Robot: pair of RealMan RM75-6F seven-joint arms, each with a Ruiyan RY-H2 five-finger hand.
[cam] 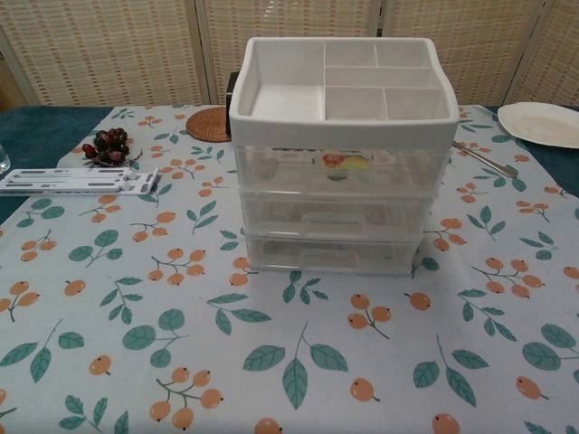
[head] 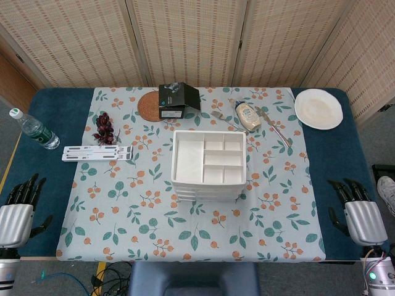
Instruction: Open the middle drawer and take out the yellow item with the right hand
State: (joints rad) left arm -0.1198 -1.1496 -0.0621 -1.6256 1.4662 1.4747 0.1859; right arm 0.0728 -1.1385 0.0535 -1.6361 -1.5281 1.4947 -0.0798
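I see all three drawers shut in the organizer (cam: 339,154); my left hand (head: 17,213) and right hand (head: 361,216) rest spread, empty, at the counter (head: 28,154) edges.

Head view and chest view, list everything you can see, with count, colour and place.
drawer unit: one, white top tray, clear drawers all shut, table centre
tablecloth: one, pale with leaf and orange berry print, over the blue table
water bottle: one, clear with green label, far left
grapes: one bunch, dark red, left of centre
flat white strips: white, below the grapes
coaster: one, brown woven, back
box: one, black, beside the coaster
sauce bottle: one, cream, lying down
plate: one, white, back right
left hand: silver and black, open, near left edge
right hand: same, open, near right edge
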